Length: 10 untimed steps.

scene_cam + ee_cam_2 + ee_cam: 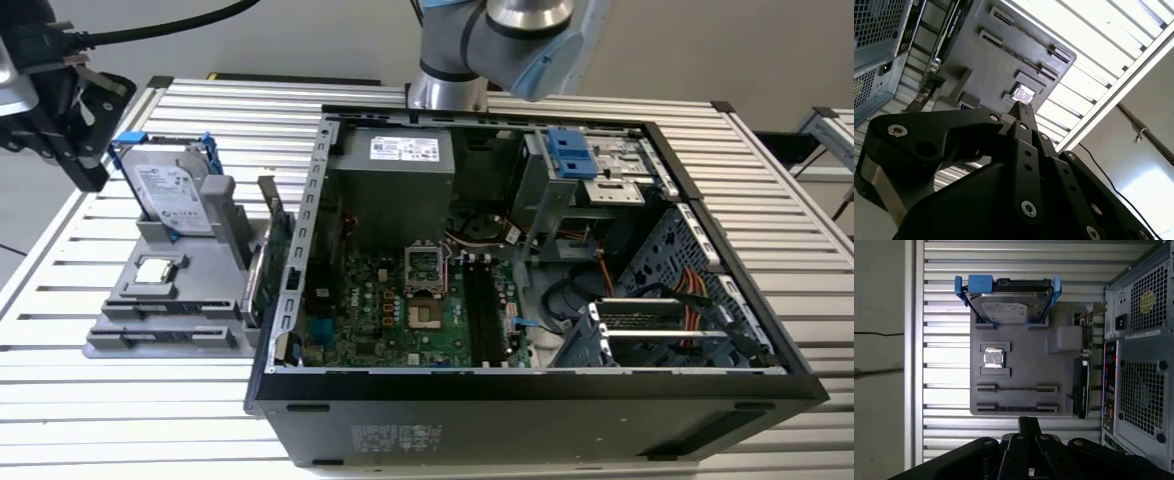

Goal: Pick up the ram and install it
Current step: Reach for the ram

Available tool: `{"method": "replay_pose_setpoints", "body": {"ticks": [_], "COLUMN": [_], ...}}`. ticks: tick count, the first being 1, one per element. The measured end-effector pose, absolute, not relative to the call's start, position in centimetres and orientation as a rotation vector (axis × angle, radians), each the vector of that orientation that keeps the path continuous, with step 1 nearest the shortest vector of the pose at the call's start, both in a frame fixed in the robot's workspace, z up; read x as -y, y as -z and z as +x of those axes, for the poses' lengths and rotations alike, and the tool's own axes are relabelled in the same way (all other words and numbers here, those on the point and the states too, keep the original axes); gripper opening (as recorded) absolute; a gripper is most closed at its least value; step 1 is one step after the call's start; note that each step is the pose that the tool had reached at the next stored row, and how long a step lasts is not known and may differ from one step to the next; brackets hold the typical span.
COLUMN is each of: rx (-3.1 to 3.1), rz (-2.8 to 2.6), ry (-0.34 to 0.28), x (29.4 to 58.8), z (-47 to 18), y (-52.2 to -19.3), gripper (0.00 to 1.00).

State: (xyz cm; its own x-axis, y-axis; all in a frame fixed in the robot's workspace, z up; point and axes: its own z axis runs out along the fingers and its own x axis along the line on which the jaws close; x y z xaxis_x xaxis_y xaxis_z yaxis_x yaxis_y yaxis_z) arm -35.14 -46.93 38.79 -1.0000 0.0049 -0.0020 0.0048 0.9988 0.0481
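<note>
Looking at how things lie, you have not picked up the ram (1016, 408) yet, so the whole job is left to do. The ram looks to me like the thin dark strip standing on its edge in the outer holder row of the grey tray (1026, 365). That is the row farthest from the hard drive (1009, 310). In the exterior view that spot is in the lower left of the frame, along the near edge of the tray.

Your gripper (1029, 426) looks squeezed closed, tips together, with nothing between them. In the exterior view it hangs in the upper left of the frame, high over the slatted surface (134, 420). It is to the left of the hard drive and well apart from the ram. I judge that it touches nothing.

The ram's long side runs across, from the exterior view's left to the exterior view's right. One end points at the open computer case (534, 410) and the other end points away from it. It lies side by side with the holder row next to it and with the wide face of the hard drive. Its thin edge faces up, so it stands like a little wall, not flat.

Inside the case, the long dark slots (478, 315) on the green board (387, 310) look bare to me. So lifting the ram and fitting it in are both left.
</note>
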Motion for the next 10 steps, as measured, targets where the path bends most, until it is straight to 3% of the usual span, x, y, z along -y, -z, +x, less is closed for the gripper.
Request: {"method": "replay_pose_setpoints", "body": {"ticks": [10], "rx": [-3.138], "rz": [0.008], "ry": [-0.076], "x": [47.79], "z": [-35.11], "y": [-38.77], "gripper": [0.00]}}
